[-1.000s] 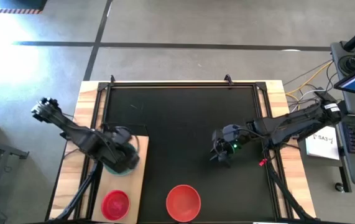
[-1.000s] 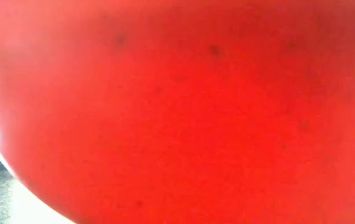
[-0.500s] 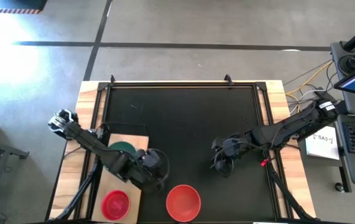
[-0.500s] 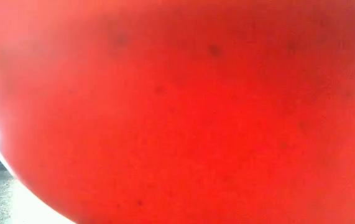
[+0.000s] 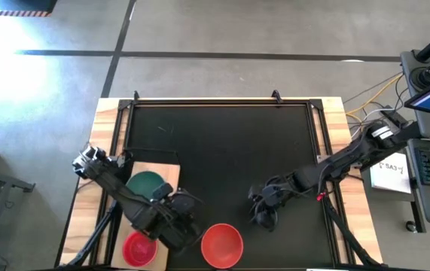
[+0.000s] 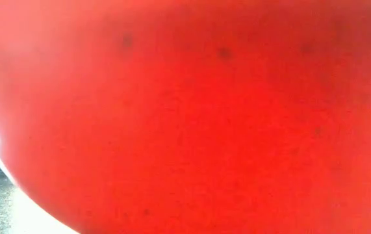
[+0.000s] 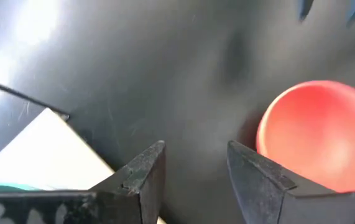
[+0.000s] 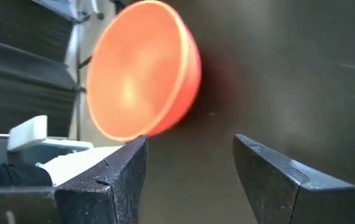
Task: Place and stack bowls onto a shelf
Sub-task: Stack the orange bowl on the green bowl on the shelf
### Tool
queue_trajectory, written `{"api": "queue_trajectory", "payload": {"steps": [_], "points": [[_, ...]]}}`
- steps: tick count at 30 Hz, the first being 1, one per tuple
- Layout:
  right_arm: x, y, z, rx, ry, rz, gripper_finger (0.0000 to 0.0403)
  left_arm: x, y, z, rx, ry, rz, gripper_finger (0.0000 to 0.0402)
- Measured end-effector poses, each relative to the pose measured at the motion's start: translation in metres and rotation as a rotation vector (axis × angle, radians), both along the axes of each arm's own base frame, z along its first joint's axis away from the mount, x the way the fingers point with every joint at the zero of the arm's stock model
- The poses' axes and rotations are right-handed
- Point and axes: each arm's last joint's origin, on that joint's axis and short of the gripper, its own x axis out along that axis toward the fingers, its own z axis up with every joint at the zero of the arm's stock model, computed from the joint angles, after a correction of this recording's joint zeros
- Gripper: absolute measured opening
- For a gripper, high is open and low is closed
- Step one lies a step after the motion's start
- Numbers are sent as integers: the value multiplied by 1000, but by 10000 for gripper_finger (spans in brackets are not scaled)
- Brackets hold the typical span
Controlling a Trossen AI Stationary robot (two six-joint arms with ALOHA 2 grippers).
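A large red bowl [image 5: 222,245] stands upright on the black tabletop near the table's near edge. It fills the low view [image 6: 185,117]. A teal bowl [image 5: 148,184] and a magenta-red bowl [image 5: 139,247] stand on the light wooden shelf [image 5: 166,172] at the near left. My left gripper [image 5: 184,232] is open and empty between the shelf and the red bowl [image 7: 320,137]. My right gripper [image 5: 262,214] is open and empty, to the right of the red bowl [image 8: 143,78] and a little farther back.
The shelf's corner [image 7: 46,149] shows just behind my left fingers. Wooden table borders run along both sides. A laptop and papers [image 5: 395,169] lie off the table's right edge. Bare black tabletop [image 5: 222,150] fills the middle and far part.
My left gripper has left the teal bowl, which now stands uncovered on the shelf. It has gone toward the near edge and to the right, toward the red bowl. My right gripper has gone toward the near edge, toward the red bowl.
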Motion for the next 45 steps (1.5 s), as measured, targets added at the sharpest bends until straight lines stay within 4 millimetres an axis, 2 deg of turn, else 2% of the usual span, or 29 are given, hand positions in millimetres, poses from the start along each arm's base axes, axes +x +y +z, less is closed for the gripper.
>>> {"api": "queue_trajectory", "payload": {"steps": [7,16,23,28,32,37,45], "points": [[13,25,-24,30,-8,38,224,-6,-10,21,20,-109,-8,153],[46,58,-31,-37,-28,123,224,-9,-20,22,59,-129,-51,153],[68,67,-40,-257,58,139,224,-13,-28,20,62,-128,-74,153],[81,74,-41,-294,47,161,224,-17,-32,20,70,-134,-87,153],[84,74,-40,-373,61,166,218,-20,-35,20,80,-145,-94,153],[85,70,-38,-437,49,163,174,-21,-36,20,93,-157,-97,153],[86,61,-42,-496,66,208,42,-21,-36,20,97,-163,-95,153]]}}
